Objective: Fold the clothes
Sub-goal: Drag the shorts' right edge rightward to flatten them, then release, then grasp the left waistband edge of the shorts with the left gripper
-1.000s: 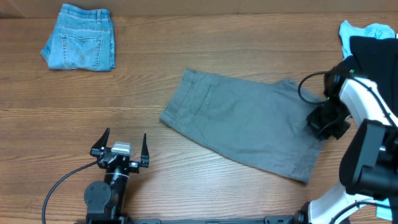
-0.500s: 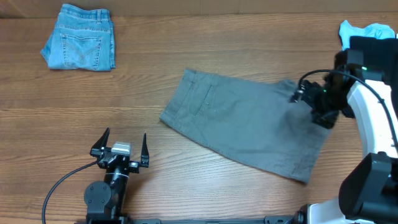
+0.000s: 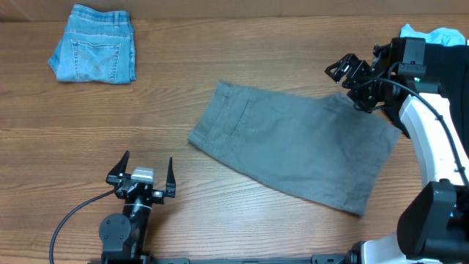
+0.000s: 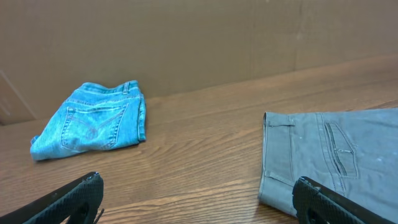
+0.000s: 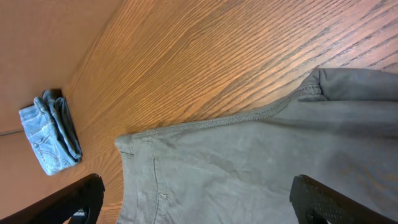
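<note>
The grey shorts (image 3: 293, 147) lie flat in the middle of the table, waistband to the left and leg hems to the right; they also show in the left wrist view (image 4: 336, 155) and under the right wrist camera (image 5: 249, 168). My right gripper (image 3: 350, 84) hangs open just above the shorts' far right corner, holding nothing (image 5: 198, 180). Near the front edge, left of the shorts, my left gripper (image 3: 147, 158) stands open and empty (image 4: 198, 180).
A folded denim garment (image 3: 94, 53) lies at the far left corner, also seen from both wrists (image 4: 90, 127) (image 5: 50, 137). A black garment (image 3: 443, 62) and a light-blue one (image 3: 440, 34) are piled at the far right edge, behind the right arm.
My right gripper opened, let go of the shorts' right side and moved toward the far edge. The shorts' right side now lies spread further right. The left arm has not moved.
</note>
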